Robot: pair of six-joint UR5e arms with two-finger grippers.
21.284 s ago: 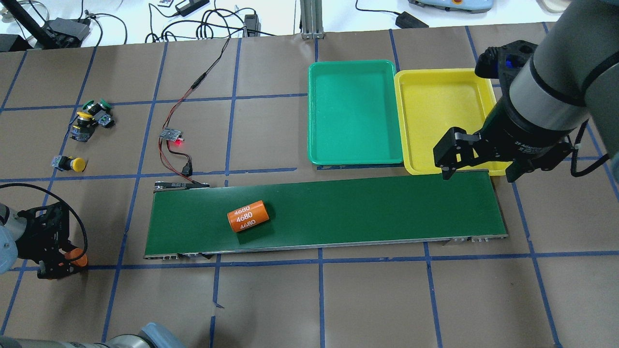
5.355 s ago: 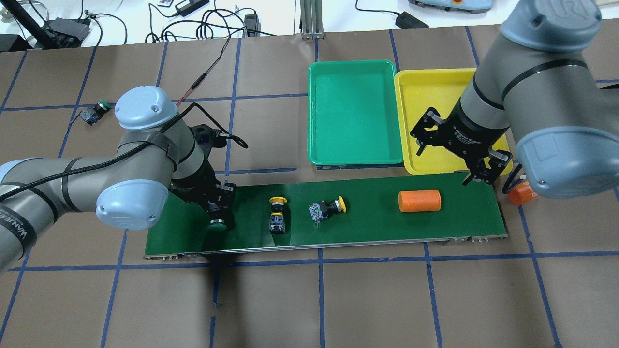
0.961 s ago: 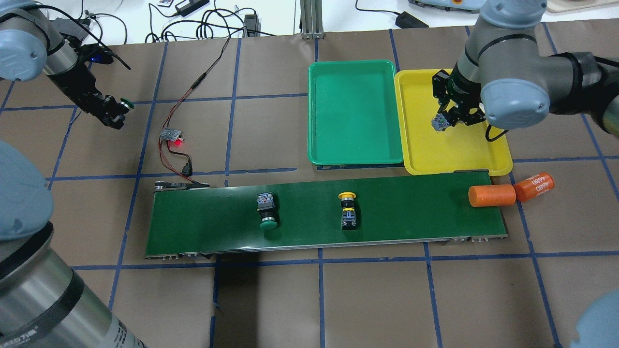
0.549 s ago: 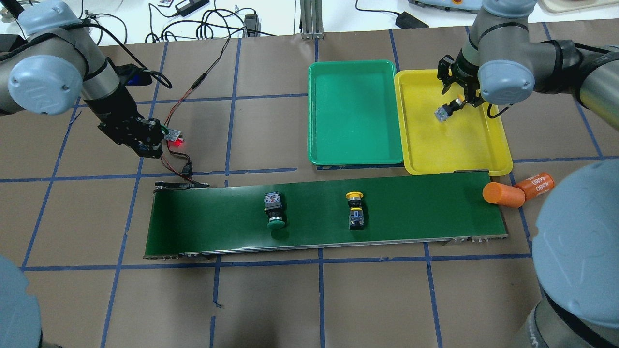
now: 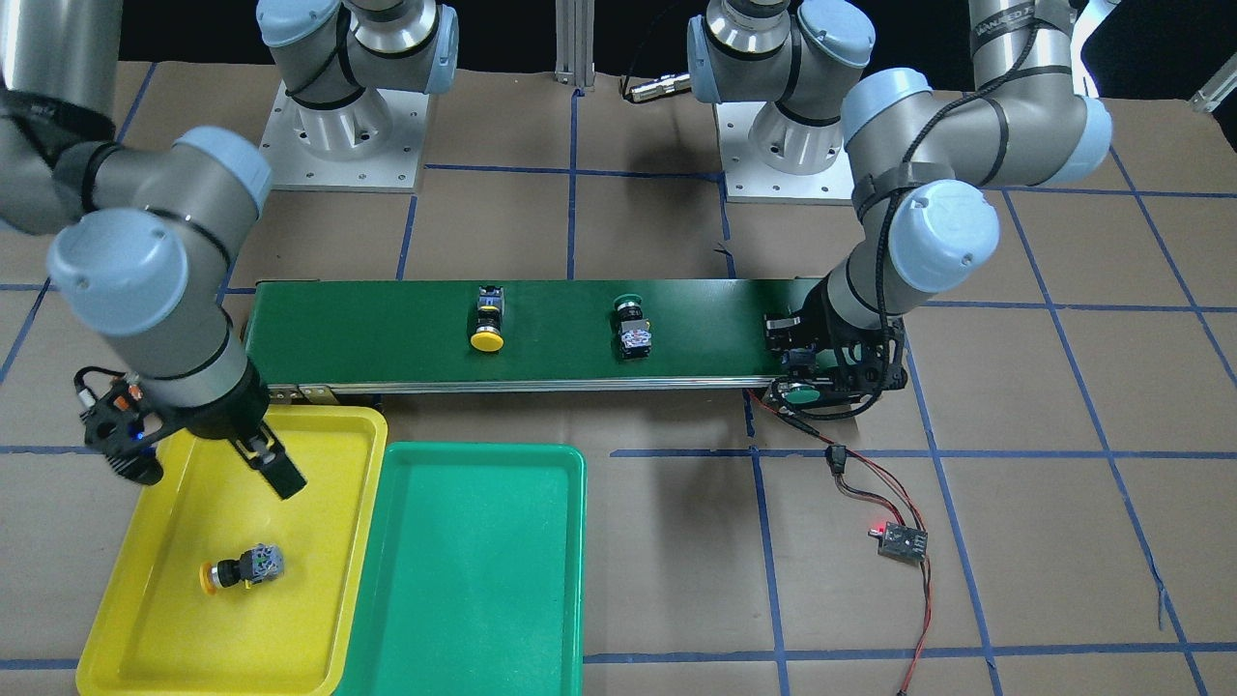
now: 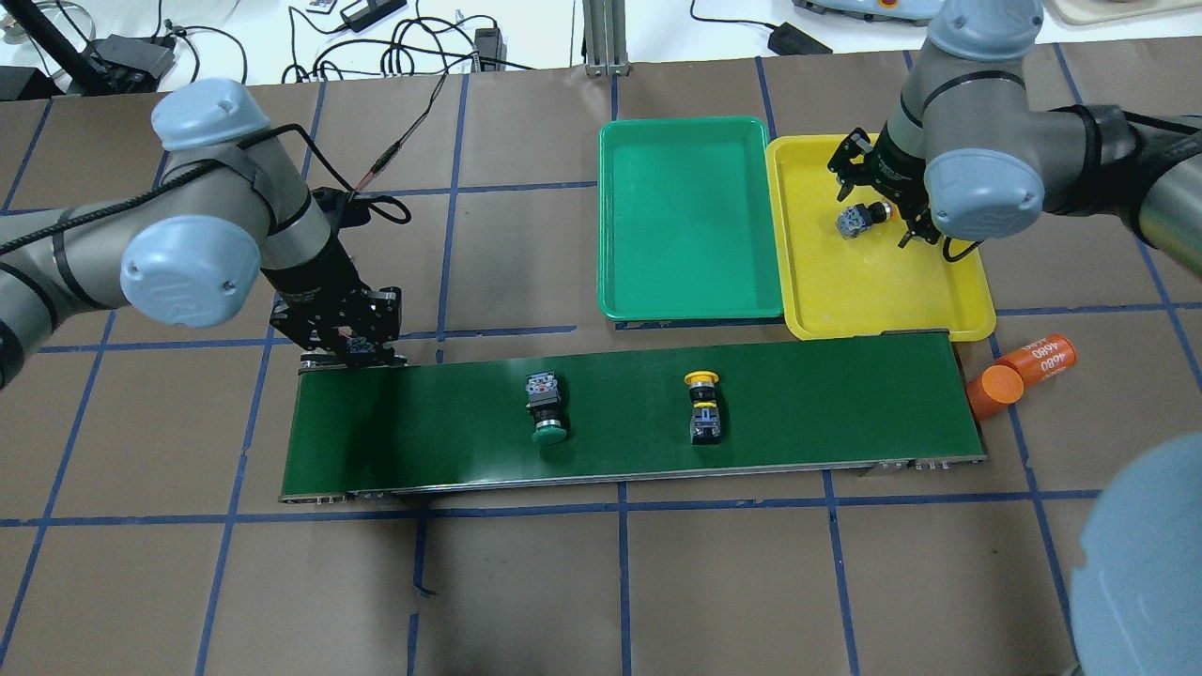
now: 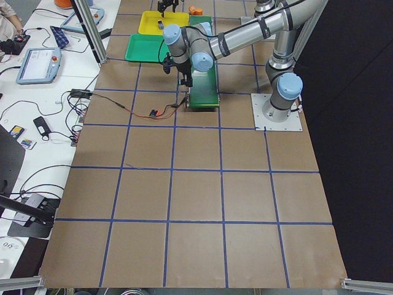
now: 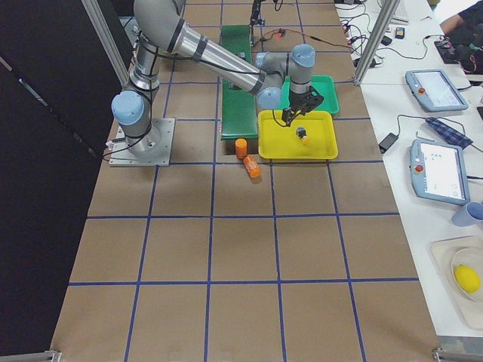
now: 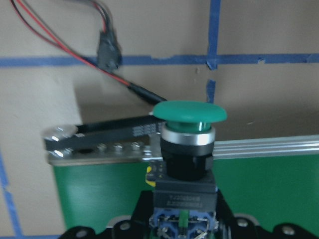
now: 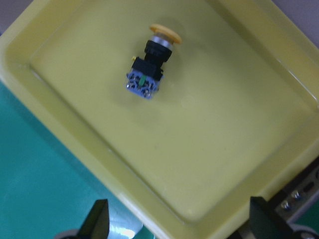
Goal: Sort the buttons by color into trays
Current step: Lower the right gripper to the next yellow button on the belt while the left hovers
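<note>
We see the left gripper (image 6: 346,340) at the left end of the conveyor belt (image 6: 423,441), clamped on a green button (image 9: 188,134) by its black-and-grey body. The cap points away from the fingers and sits over the belt's far corner. The print on that body is too blurred to read in the left wrist view.

The right gripper (image 10: 180,216) hangs over the yellow tray (image 6: 892,282), jaws spread wide, gripping nothing. Below it a yellow button (image 10: 149,62) lies on its side on the tray floor, apart from both fingers. The green tray (image 6: 690,216) sits just beside the yellow one.

On the belt there are two more, well apart and both lying down — a green-capped button (image 6: 547,408) and a yellow-capped button (image 6: 702,406).

Off the belt's right end an orange cylinder (image 6: 1040,355) lies marked "4680" in white. A second orange cylinder (image 6: 993,387) is against the belt's end — we see no writing on it.

A small circuit board (image 5: 901,539) with a red light lies on the table, with red-and-black wires attached.
</note>
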